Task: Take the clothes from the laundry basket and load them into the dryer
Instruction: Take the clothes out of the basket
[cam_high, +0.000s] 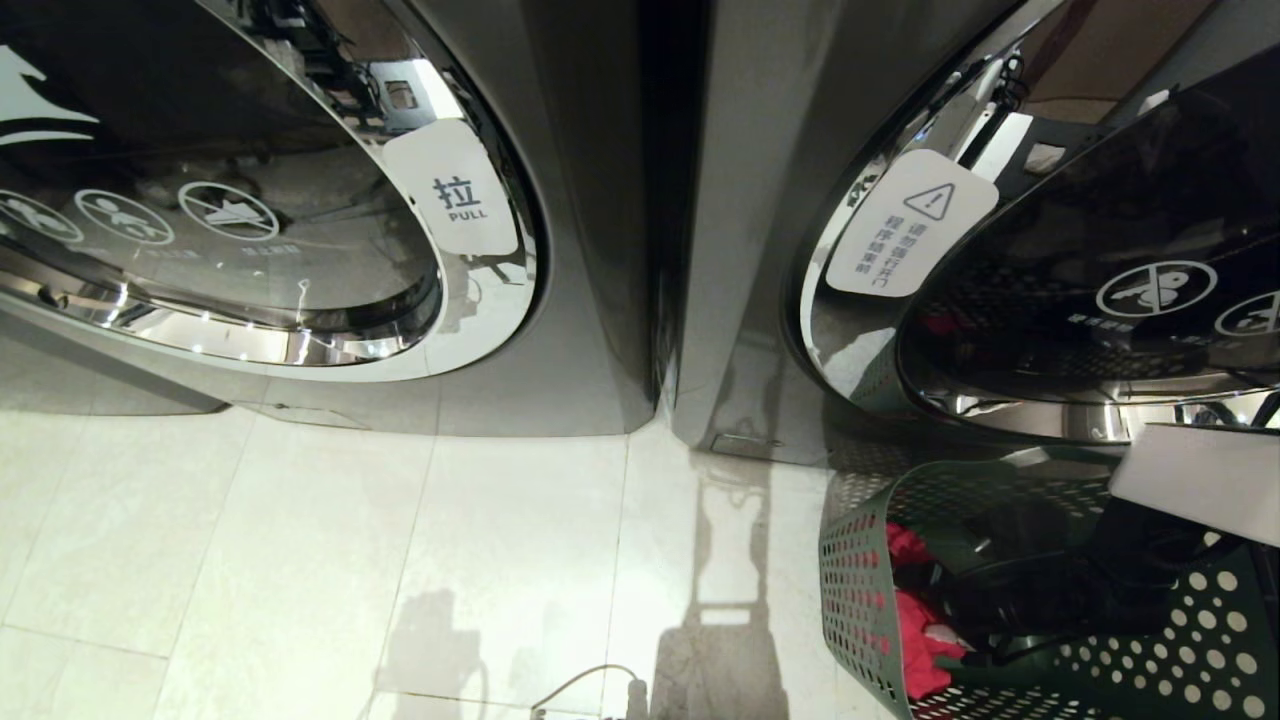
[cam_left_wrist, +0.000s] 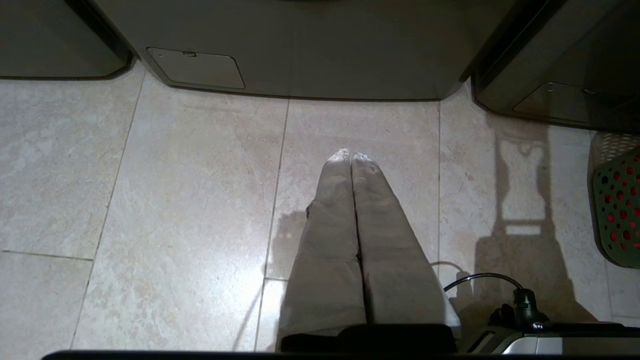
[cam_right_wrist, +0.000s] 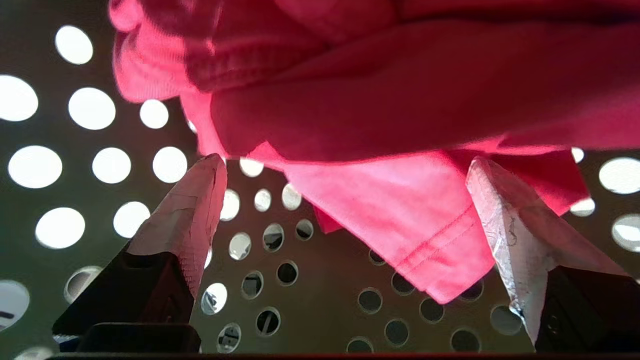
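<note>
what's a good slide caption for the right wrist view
Right pincer open inside the perforated laundry basket, fingers either side of a red garment.

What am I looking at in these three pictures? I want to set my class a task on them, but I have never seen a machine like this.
This is a two-armed robot doing laundry. The head view looks down from its head: two front-loading machines, the left machine and the right machine, stand on a tiled floor, with a green perforated laundry basket holding red clothes. The other two pictures come from cameras on its wrists. The left gripper hangs shut over bare floor, holding nothing. The right gripper is inside the basket, fingers wide apart beside the red cloth, not yet gripping it. Both machine doors look closed.
</note>
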